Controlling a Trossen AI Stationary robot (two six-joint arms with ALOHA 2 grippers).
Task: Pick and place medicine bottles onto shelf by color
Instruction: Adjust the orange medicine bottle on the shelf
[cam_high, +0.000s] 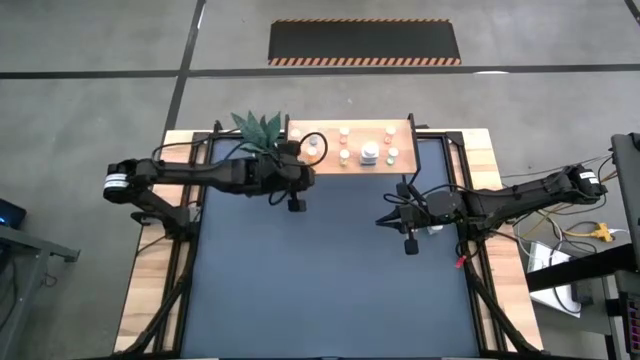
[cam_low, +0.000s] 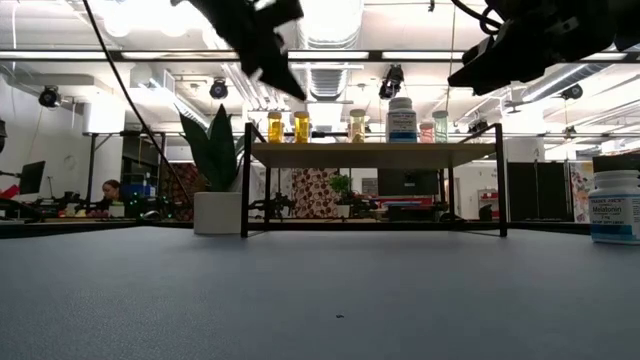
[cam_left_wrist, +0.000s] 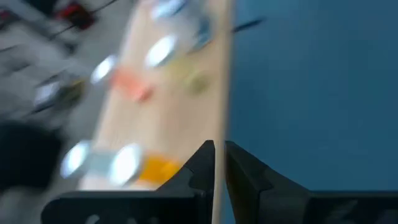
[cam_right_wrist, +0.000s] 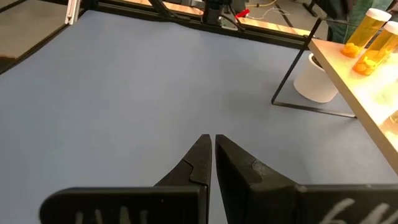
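While most medicine bottles (cam_high: 344, 145) stand on the light-wood shelf (cam_high: 400, 130) at the upper centre of the high view, one white bottle with a blue label (cam_low: 614, 206) sits on the blue tabletop (cam_high: 330, 280) at the right edge of the low view. On the shelf, two orange bottles (cam_low: 288, 127) stand toward its left end, and a larger white bottle (cam_low: 402, 119) stands right of centre. A white plant pot (cam_low: 218, 212) sits just left of the shelf. The left gripper (cam_high: 296, 202) hangs near the shelf's left end, fingers nearly closed and empty. The right gripper (cam_high: 410, 243) hovers over the tabletop at centre right, fingers nearly closed, holding nothing.
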